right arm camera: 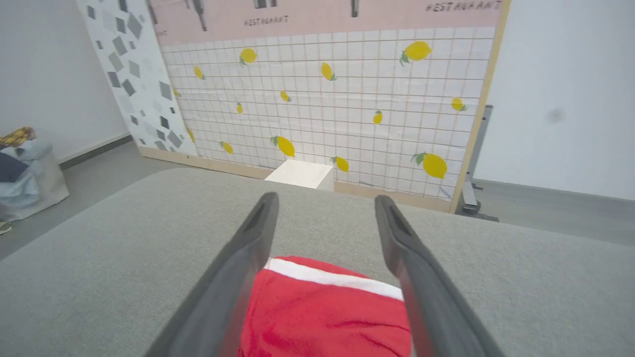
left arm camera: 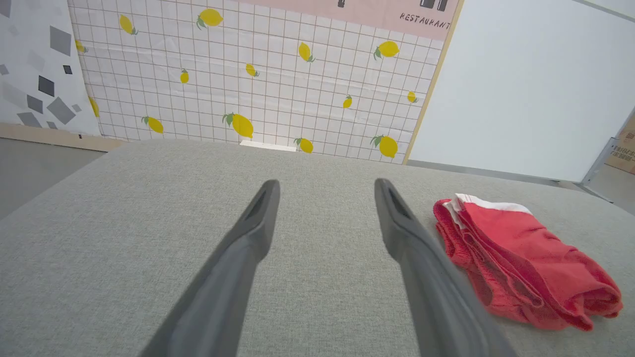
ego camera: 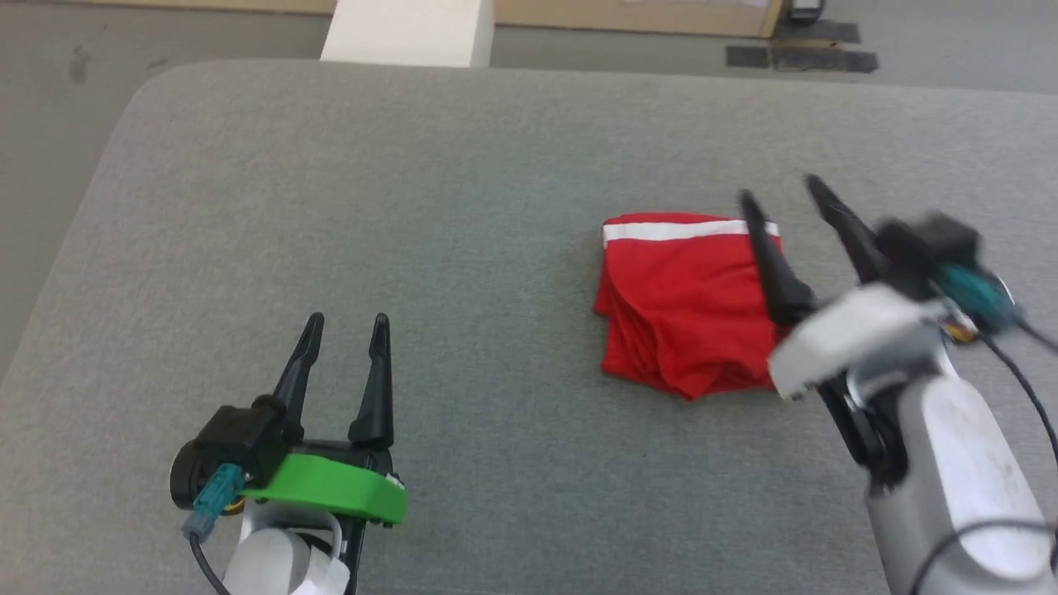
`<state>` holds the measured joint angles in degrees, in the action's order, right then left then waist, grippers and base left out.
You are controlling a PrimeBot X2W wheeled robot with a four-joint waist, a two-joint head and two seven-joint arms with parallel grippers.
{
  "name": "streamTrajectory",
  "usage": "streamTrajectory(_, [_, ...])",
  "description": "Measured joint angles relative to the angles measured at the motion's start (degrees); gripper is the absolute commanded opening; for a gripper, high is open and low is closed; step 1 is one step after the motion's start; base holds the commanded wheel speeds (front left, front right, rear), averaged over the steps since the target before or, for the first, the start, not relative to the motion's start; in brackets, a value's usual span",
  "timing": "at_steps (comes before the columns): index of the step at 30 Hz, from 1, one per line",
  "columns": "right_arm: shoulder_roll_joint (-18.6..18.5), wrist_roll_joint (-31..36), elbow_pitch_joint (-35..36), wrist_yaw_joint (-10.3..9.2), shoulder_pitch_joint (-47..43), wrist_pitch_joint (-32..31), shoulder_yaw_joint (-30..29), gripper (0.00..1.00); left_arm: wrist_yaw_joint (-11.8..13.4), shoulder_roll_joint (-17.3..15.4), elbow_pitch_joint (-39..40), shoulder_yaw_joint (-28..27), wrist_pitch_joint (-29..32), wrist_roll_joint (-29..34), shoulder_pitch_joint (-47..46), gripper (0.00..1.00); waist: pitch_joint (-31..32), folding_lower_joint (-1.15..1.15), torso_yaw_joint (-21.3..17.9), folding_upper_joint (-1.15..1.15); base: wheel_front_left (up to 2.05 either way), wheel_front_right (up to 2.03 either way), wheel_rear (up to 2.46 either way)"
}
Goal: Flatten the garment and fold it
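Red garment sits clear of table edges beneath released right gripper; released left gripper well apart.

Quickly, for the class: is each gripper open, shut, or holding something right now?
Left gripper: open, holding nothing.
Right gripper: open over the folded red shorts, not gripping them.

Soft, matt red cloth shorts; bench covered in rough grey woven fabric; left end effector matt black plastic.

Right pincer blurred, hiding garment edge.
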<state>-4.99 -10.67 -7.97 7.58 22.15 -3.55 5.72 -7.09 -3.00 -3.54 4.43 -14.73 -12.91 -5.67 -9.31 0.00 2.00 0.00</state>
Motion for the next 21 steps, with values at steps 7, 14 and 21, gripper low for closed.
streamTrajectory(7, [1.7,0.2,1.4,0.0,-9.7,11.1,-6.1,1.0,0.0,0.0,-0.3,0.0,0.0,0.2,1.0,1.0,2.7,0.0,-2.0,0.0,0.0,0.0,0.0])
streamTrajectory(14, [1.9,0.1,1.8,0.0,-17.6,15.5,-6.8,1.0,0.0,0.0,-0.6,0.1,0.0,0.1,3.4,1.0,6.1,0.0,-3.7,0.0,0.0,0.0,0.0])
streamTrajectory(21, [2.0,0.7,2.2,0.0,-23.7,16.8,-8.3,1.0,0.0,0.0,-1.2,-0.1,0.0,-0.3,6.0,1.0,9.3,0.0,-4.9,0.0,0.0,0.0,0.0])
